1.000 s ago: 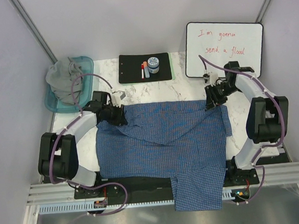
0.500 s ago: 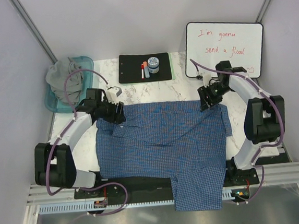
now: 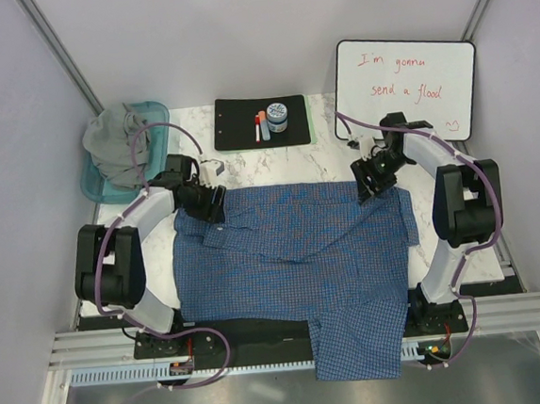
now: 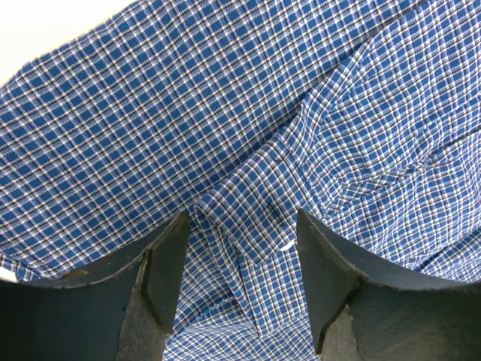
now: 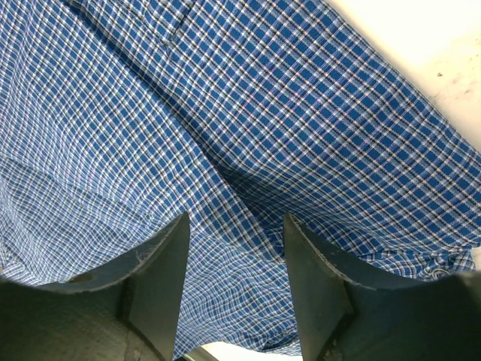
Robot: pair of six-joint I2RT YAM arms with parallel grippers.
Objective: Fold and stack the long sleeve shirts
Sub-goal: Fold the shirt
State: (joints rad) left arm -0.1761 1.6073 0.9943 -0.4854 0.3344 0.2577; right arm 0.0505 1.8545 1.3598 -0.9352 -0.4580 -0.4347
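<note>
At the far edge of the checked shirt, left hand and right hand stand wide, empty; pinch matching corners evenly.

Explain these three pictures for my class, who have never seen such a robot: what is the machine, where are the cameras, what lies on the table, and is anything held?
Two robot arms are bolted at the near edge of the table. The wide picture looks down from above. The other two come from a camera on each wrist, with that arm's own dark fingers at the bottom. A blue-checked shirt lies spread on the table, part hanging over the near edge. A grey shirt sits in a teal tub at far left, and a whiteboard stands at the back. The left gripper and right gripper are open near the shirt's far corners, holding nothing.
</note>
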